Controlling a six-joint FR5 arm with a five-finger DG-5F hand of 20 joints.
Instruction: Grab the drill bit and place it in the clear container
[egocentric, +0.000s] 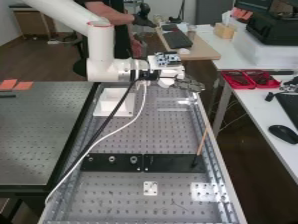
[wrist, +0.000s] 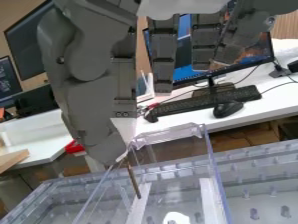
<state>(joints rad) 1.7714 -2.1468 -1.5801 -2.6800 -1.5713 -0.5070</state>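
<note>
lit monitor (wrist: 183, 70) behind; slender drill bit (wrist: 134, 181) outside the fingers' (egocentric: 191, 86) pinch, in the clear container (wrist: 211, 160)

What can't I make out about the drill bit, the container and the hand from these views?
- Drill bit's upper end: wrist view, hard to make out against the fingertips, though it is not held.
- Its lower end: wrist view, too blurred through clear plastic to tell if it touches bottom.
- Clear container: wrist view, partly cut off by the edge.

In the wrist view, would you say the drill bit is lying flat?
No, the drill bit points steeply downward.
</note>
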